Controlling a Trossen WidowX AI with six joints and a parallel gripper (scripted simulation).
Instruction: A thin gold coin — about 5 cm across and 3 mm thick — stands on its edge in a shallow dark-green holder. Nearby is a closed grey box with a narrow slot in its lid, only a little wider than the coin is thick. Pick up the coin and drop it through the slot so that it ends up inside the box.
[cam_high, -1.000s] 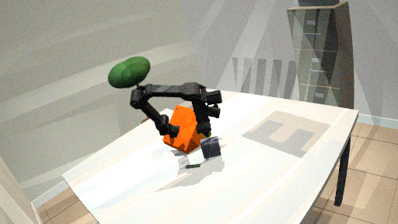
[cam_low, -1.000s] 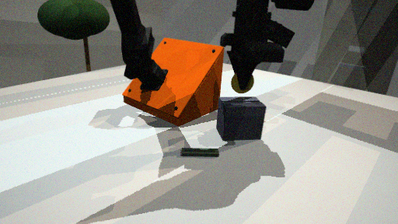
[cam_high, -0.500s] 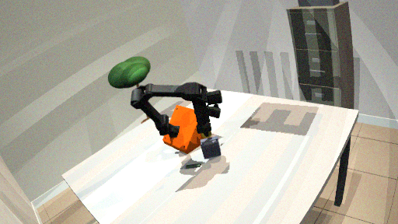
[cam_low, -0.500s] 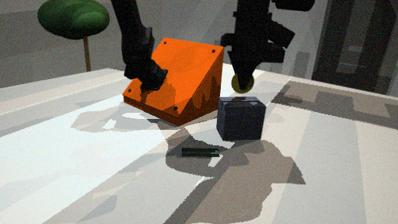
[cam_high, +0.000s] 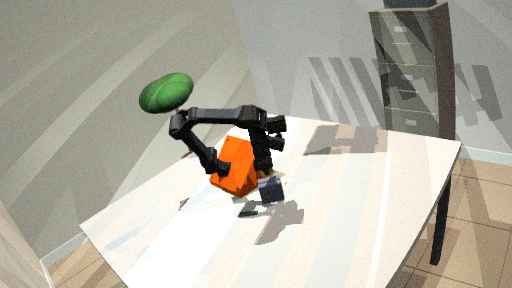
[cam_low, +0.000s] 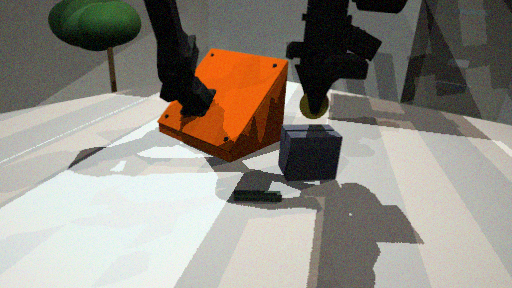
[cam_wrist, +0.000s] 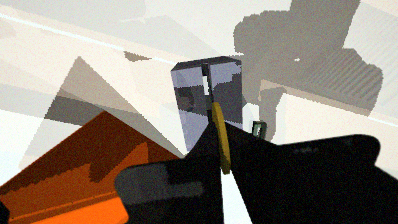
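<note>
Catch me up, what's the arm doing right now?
The arm's pincer is shut on the gold coin, holding it edge-on just above the grey box. From the wrist view the coin looks roughly lined up with the slot in the lid, but it has not gone in yet. The dark-green holder lies vacated on the table near the box.

Edge-on gold coin (cam_wrist: 221, 137) pinched between the black gripper (cam_wrist: 222, 165) fingers, its upper rim lined up with the slot in the grey box (cam_wrist: 207, 100). Orange wedge (cam_wrist: 75, 170) sits left of the box.
</note>
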